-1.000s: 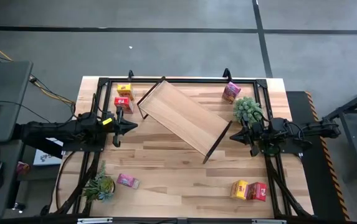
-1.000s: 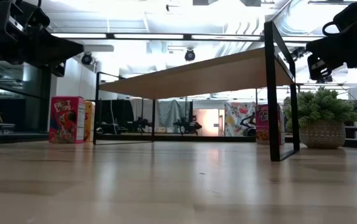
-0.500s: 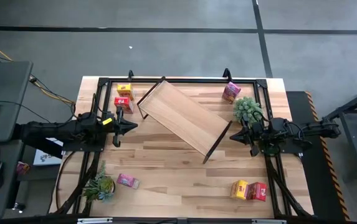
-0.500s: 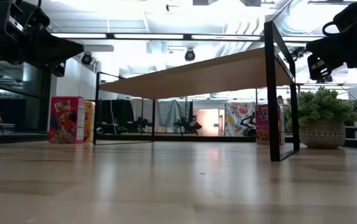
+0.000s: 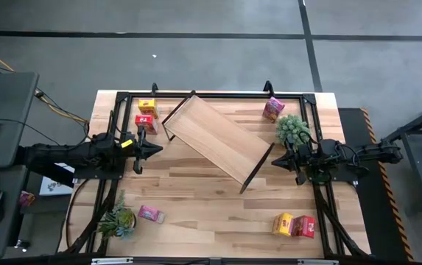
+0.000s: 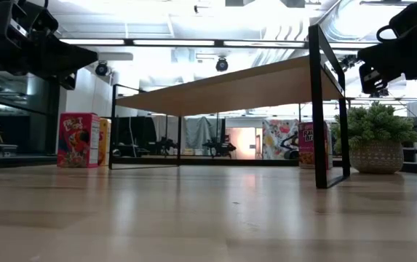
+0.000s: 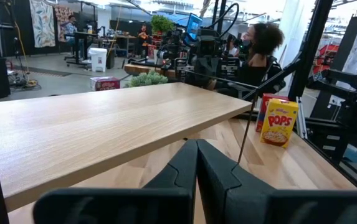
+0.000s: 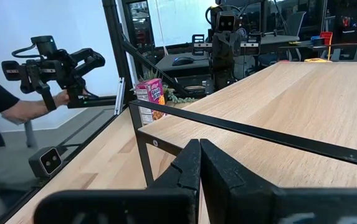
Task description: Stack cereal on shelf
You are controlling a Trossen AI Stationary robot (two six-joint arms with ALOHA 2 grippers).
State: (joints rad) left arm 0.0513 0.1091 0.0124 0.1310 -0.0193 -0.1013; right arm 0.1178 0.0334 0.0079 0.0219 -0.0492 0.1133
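Stillness, basically: nothing moved versus a second ago, so not one box stacked yet.

High view: shelf [image 5: 217, 138] sitting diagonal mid-table, left gripper [image 5: 149, 149] just off its near-left end, right gripper [image 5: 283, 158] at the opposite end. Cereal scattered around: red box [image 5: 146, 122], yellow box [image 5: 146, 107], magenta box [image 5: 272, 109].

Low view: shelf top bare, both arms hanging above the table.

Left wrist view: fingers [image 7: 184, 171] pressed together, pointed at the shelf.

Right wrist view: fingers [image 8: 190, 165] together too, holding nothing.
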